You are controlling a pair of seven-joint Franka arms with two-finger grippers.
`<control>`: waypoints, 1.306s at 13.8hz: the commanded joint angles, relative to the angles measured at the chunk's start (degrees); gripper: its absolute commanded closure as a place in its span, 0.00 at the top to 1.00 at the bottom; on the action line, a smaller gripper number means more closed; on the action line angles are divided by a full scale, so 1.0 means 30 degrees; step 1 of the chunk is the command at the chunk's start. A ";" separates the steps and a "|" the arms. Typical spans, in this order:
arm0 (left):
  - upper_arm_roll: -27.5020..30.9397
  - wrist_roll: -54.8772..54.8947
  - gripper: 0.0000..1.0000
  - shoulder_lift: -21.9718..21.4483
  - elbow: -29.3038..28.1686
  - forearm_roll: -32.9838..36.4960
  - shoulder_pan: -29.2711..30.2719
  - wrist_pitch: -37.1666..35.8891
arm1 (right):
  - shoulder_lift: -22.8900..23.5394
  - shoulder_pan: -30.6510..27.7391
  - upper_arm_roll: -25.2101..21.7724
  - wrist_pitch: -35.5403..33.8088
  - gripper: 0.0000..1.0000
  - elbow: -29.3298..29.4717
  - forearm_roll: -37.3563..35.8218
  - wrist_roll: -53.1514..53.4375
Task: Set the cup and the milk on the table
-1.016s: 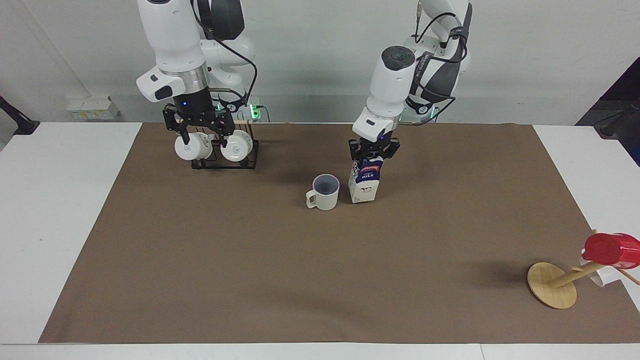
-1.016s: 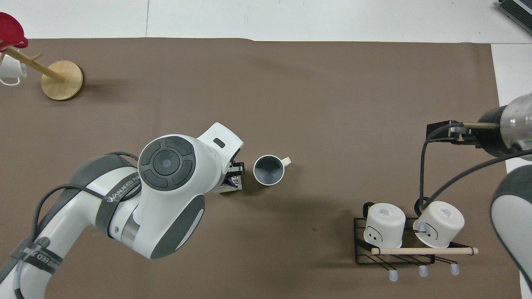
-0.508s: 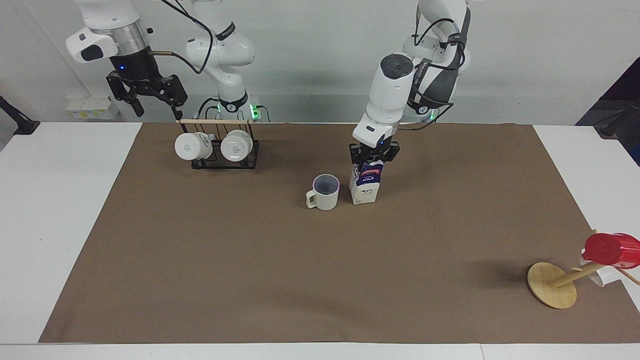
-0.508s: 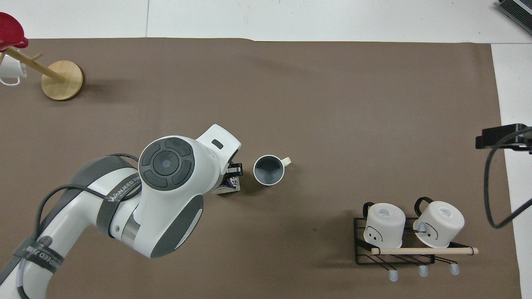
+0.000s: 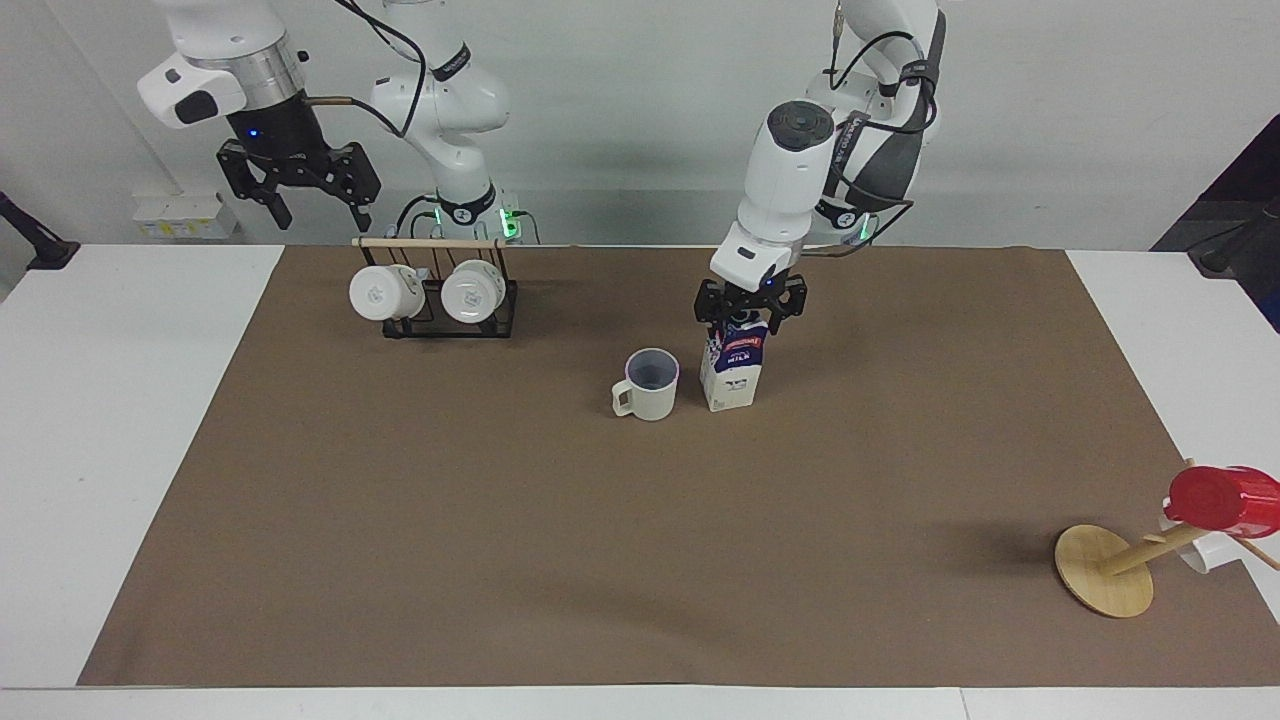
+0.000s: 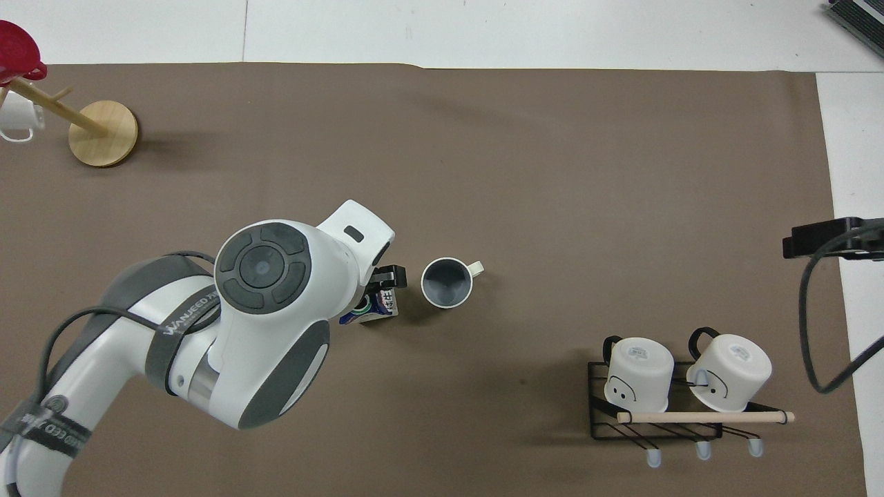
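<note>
The cream-beige cup [image 5: 648, 385] stands upright on the brown mat [image 5: 600, 560] of the table [image 5: 120, 420], its handle toward the right arm's end. It also shows in the overhead view [image 6: 447, 283]. The milk [image 5: 730, 368] stands upright on the mat beside the cup, toward the left arm's end, and shows in the overhead view [image 6: 378, 308] too. My left gripper [image 5: 750, 312] is open just over the carton's top, its fingers spread to either side of the gable. My right gripper [image 5: 300, 190] is open and empty, raised over the table's edge beside the mug rack.
A black wire rack [image 5: 440, 300] holding two white mugs stands near the robots toward the right arm's end. A wooden mug tree [image 5: 1105, 570] with a red cup [image 5: 1215, 497] stands far from the robots at the left arm's end.
My right gripper rose from the rack and swung out toward the table's edge. The carton went from slightly tilted to upright, and my left gripper spread and lifted a little off it.
</note>
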 commanded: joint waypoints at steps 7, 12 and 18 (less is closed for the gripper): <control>0.0227 0.3057 1.00 -0.2249 0.4313 0.0135 0.3536 -0.7207 | 0.0330 -0.0425 -0.0145 -0.0622 1.00 0.0427 0.0087 -0.0782; 0.0316 0.7477 1.00 -0.3219 0.5307 0.0164 0.6231 -1.0105 | 0.0330 -0.0247 -0.0145 -0.0270 1.00 0.0426 -0.0059 -0.0459; 0.0316 1.2200 1.00 -0.3893 0.5691 0.0282 0.9308 -1.1985 | 0.0155 -0.0249 -0.0145 -0.0184 1.00 0.0106 0.0205 0.0828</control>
